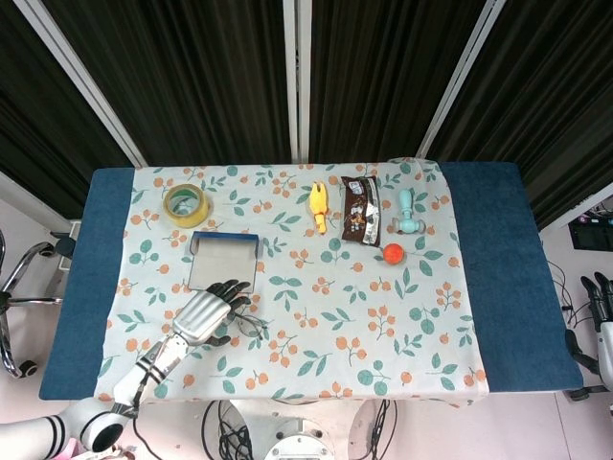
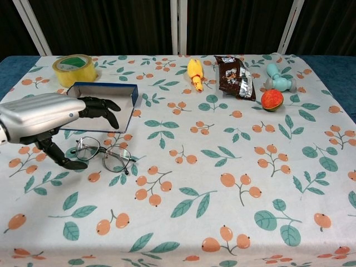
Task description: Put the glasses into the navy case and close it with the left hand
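On the table, head view:
Left hand [image 1: 206, 314]: over the near left part of the table, fingers spread apart and holding nothing, fingertips pointing toward the far right; it sits just left of the glasses and just in front of the case.
Glasses [image 1: 251, 326]: lying on the flowered cloth [image 1: 316, 316] near the front edge, partly hidden by the hand's fingers; whether they touch is not clear.
Case [image 1: 224, 261]: open and flat, grey lining up, navy rim at its far edge, left of the table's middle.
Tape roll [image 1: 186, 204]: far left corner of the cloth, behind the case.
Yellow toy [image 1: 318, 206], snack packet [image 1: 361, 210], teal dumbbell toy [image 1: 408, 213], orange ball [image 1: 393, 253]: strung along the far edge, middle to right.
Right hand [image 1: 603, 302]: dark fingers, thumb and part of the pale palm show at the picture's right edge, off the table; open or closed, I cannot tell.

On the table, chest view:
Left hand [image 2: 53, 119]: comes in from the left edge, fingers apart over the case's near part, thumb down beside the left lens.
Glasses [image 2: 103, 154]: folded, just in front of the case [image 2: 108, 94], outside it.
Tape roll [image 2: 74, 68]: behind the case's far left corner.
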Available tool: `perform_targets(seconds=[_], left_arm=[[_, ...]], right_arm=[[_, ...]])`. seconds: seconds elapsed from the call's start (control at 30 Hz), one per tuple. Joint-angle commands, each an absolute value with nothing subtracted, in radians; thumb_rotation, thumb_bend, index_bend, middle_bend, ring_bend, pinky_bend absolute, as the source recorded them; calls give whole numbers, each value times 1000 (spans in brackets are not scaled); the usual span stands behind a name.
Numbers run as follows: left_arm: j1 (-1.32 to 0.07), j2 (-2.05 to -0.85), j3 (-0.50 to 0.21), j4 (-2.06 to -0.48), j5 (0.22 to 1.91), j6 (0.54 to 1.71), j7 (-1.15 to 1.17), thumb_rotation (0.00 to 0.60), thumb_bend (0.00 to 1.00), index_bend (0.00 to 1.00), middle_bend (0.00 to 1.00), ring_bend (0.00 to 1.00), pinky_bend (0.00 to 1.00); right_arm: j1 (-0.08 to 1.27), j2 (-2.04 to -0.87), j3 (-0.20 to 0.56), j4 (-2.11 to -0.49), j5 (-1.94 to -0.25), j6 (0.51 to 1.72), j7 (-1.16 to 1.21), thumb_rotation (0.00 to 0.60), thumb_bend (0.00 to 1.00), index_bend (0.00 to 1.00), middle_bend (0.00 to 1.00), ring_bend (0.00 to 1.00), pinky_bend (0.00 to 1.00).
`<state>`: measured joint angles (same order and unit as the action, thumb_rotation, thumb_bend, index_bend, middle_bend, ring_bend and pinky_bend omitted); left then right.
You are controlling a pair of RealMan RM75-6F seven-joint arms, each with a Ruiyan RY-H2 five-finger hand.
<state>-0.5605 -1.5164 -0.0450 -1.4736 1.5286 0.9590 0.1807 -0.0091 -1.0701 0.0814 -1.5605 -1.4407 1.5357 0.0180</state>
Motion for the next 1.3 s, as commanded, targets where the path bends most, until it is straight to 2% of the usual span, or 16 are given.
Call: perform_targets(seconds=[0.03, 0.6, 0.77, 0.97, 1.3], left_arm=[[-576, -1525, -42, -1452, 1507, 934, 205, 600, 163, 277, 69, 85, 227], [-618, -1584, -51, -1385, 1449, 904, 155, 600, 283, 383, 75, 85, 222], [-621, -1593, -54, -1374, 1440, 915, 143, 600, 312, 466, 81, 85, 222], [-625, -1591, -48, -1378, 1425, 910, 152, 600, 321, 519, 85, 85, 222], [-631, -1600, -43, -1375, 1410, 910, 147, 600, 347, 551, 91, 85, 222]], right_arm=[[-9, -1070, 82, -1561, -1443, 1537, 19, 600, 297, 0, 0, 0, 0], [-10, -1078, 85, -1543, -1408, 1509, 15, 600, 307, 0, 0, 0, 0], [-11, -1074, 83, -1546, -1403, 1500, 16, 600, 308, 0, 0, 0, 0], [-10, -1077, 80, -1541, -1400, 1490, 19, 600, 308, 0, 0, 0, 0], [-9, -1081, 80, -1533, -1397, 1483, 20, 600, 308, 0, 0, 0, 0]])
